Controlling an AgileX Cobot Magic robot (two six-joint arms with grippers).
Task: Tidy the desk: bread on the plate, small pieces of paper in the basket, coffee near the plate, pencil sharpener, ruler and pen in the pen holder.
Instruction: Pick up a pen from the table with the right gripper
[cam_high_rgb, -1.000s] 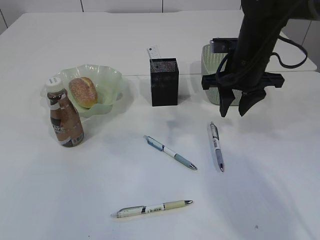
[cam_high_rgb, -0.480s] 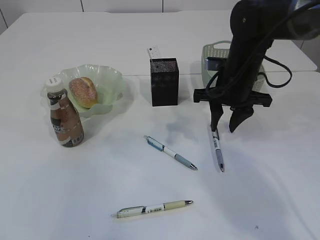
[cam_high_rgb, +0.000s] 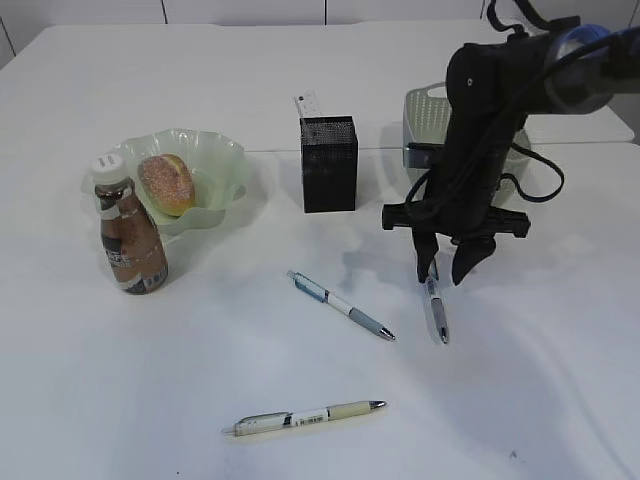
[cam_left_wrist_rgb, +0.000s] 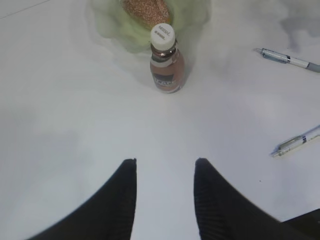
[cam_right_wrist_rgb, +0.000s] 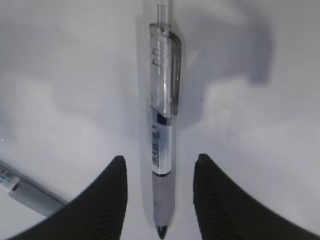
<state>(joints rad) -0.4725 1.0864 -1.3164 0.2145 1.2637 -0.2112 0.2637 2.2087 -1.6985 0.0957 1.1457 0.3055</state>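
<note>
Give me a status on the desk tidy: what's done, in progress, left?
Done: golden-brown crusty roll sits on the ruffled pale green plate; brown coffee bottle stands beside it. In hand: right gripper has open jaws either side of the clear grey-grip pen, not yet closed. Left: three pens still on the white desk.

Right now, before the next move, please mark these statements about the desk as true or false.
1. The bread lies on the plate. True.
2. The right gripper is shut on a pen. False: its jaws stand open on either side of the pen, which lies on the desk.
3. Three pens lie on the desk. True.
4. The coffee has fallen on its side. False: it stands upright beside the plate.
5. The left gripper holds the coffee. False: it is open and holds nothing.
</note>
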